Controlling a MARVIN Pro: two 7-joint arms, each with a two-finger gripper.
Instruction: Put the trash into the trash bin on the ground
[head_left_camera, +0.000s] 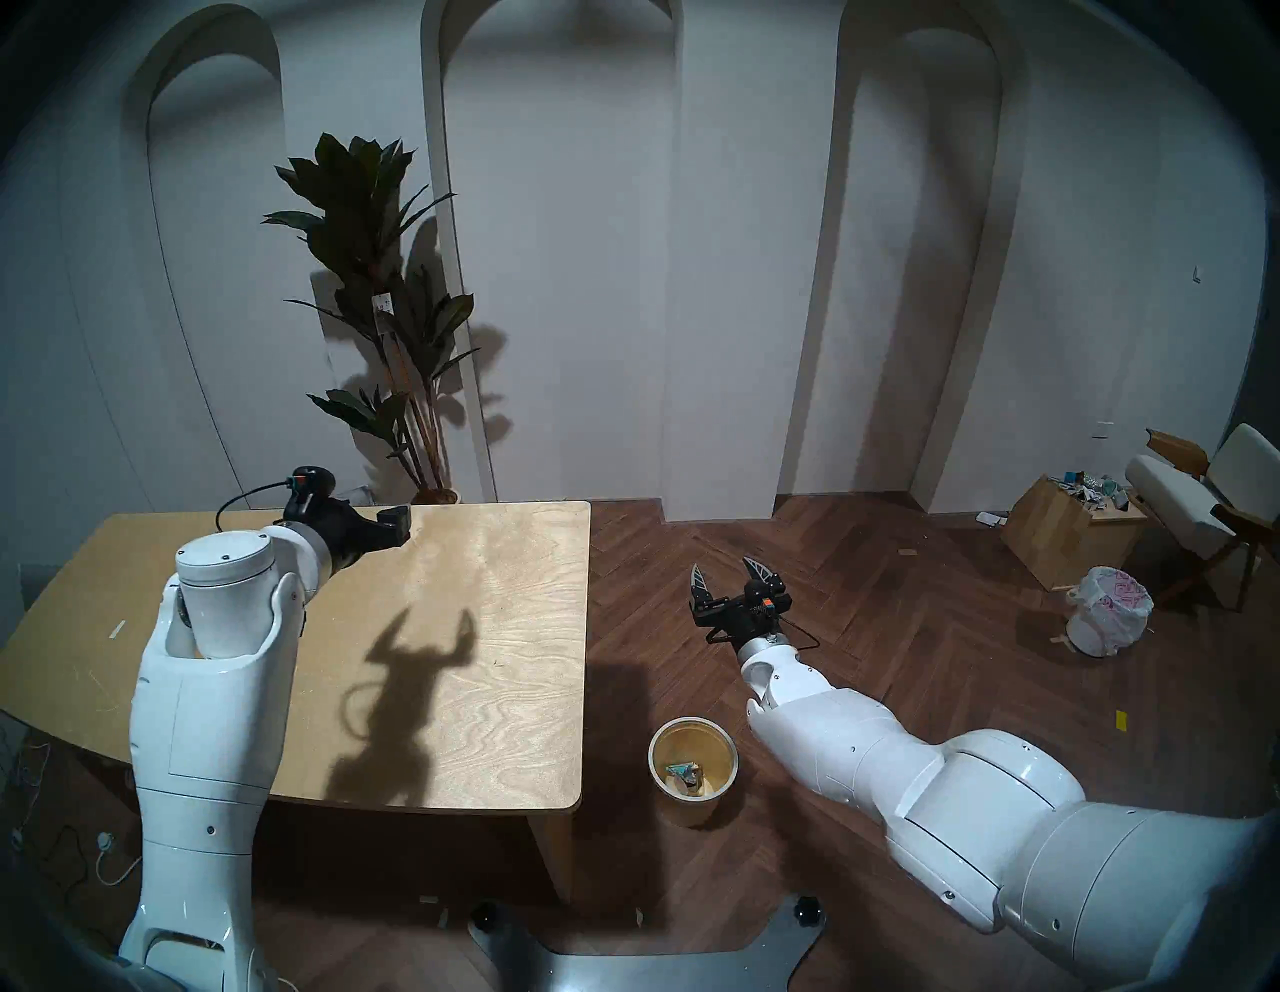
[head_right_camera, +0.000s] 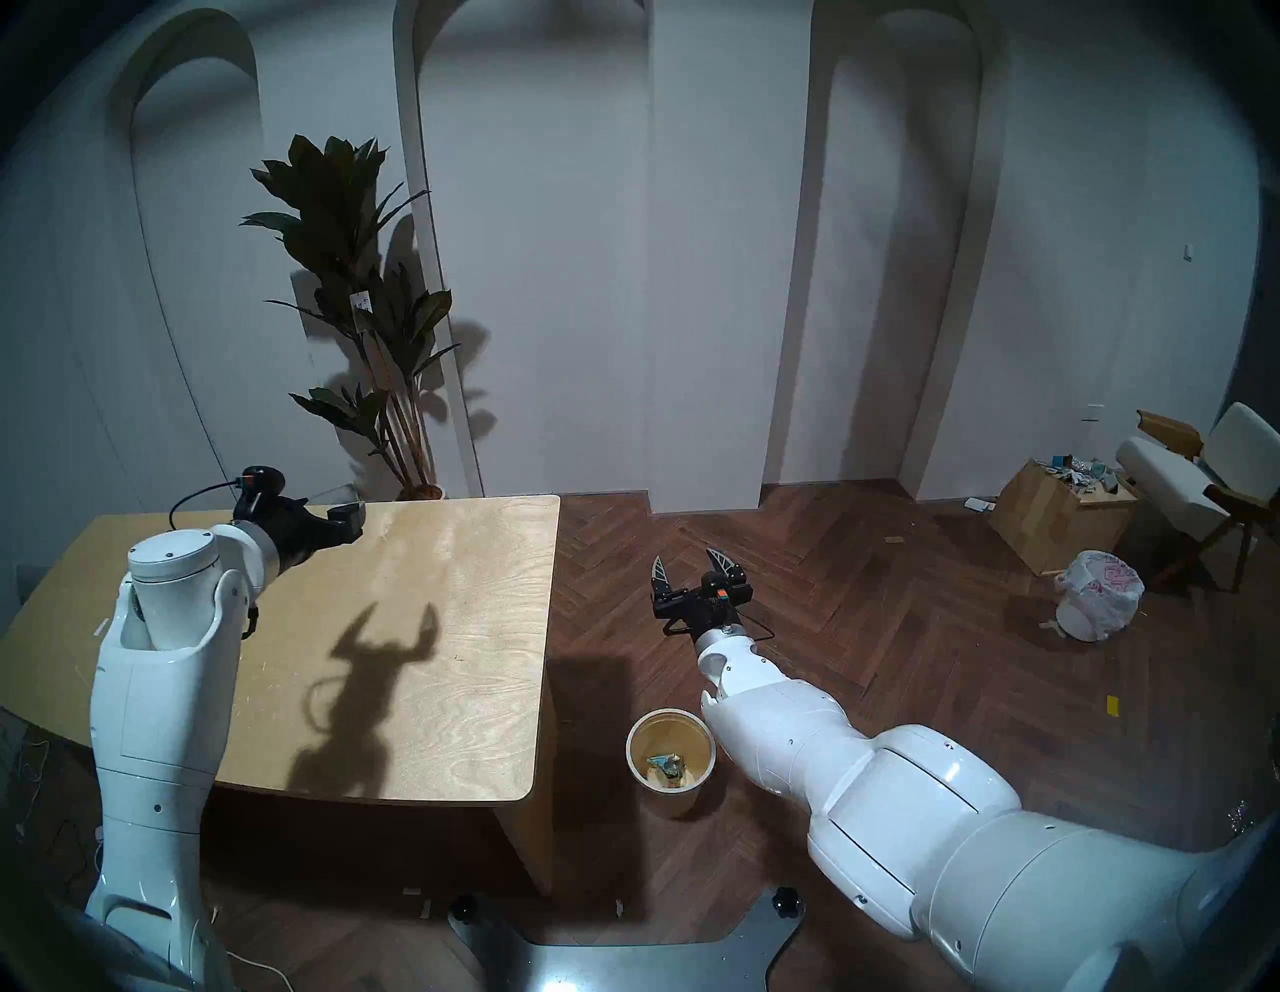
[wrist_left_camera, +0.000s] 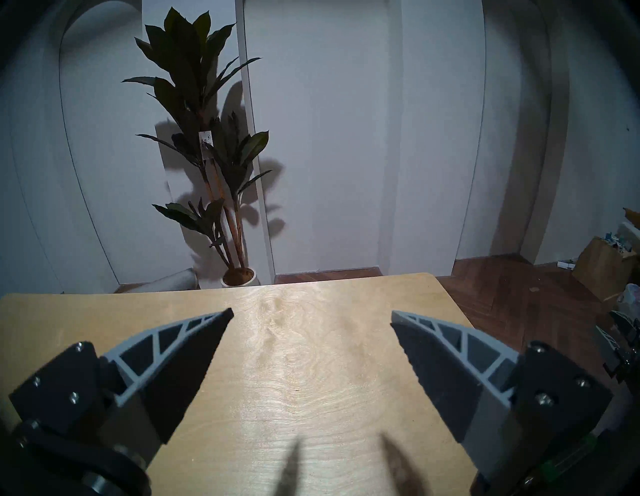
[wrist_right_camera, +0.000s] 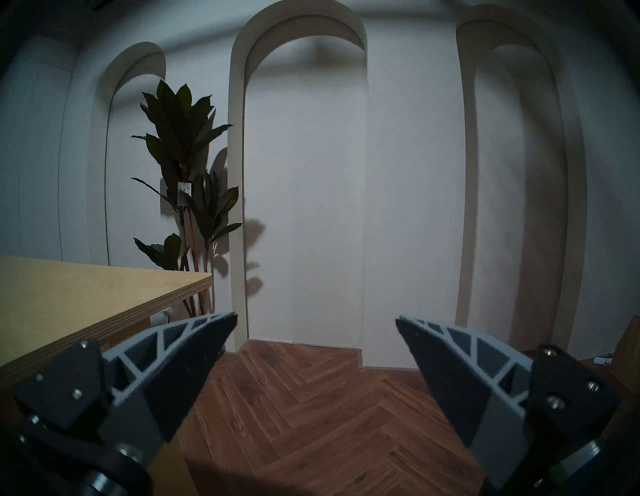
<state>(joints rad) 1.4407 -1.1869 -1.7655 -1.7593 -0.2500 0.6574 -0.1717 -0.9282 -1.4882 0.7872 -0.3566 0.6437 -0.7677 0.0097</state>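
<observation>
The cream trash bin (head_left_camera: 654, 754) stands on the floor by the table's right front corner, also in the head right view (head_right_camera: 632, 747). Small scraps lie at its bottom. A teal-and-white wrapper (head_left_camera: 681, 769) shows among them; the others are too small to tell apart. My right gripper (head_left_camera: 724, 568) is open and empty, out over the floor beyond the bin, pointing at the wall (wrist_right_camera: 316, 318). My left gripper (wrist_left_camera: 311, 313) is open and empty above the wooden table (head_left_camera: 485, 693) at its back left (head_left_camera: 396, 521). I see a small white scrap on the table's left part.
A potted plant (head_left_camera: 388, 312) stands behind the table. At the far right are a square wooden box of scraps (head_left_camera: 1067, 537), a white bin with a red-printed bag (head_left_camera: 1108, 609) and a chair (head_left_camera: 1205, 485). My base plate (head_left_camera: 644, 956) is at the bottom.
</observation>
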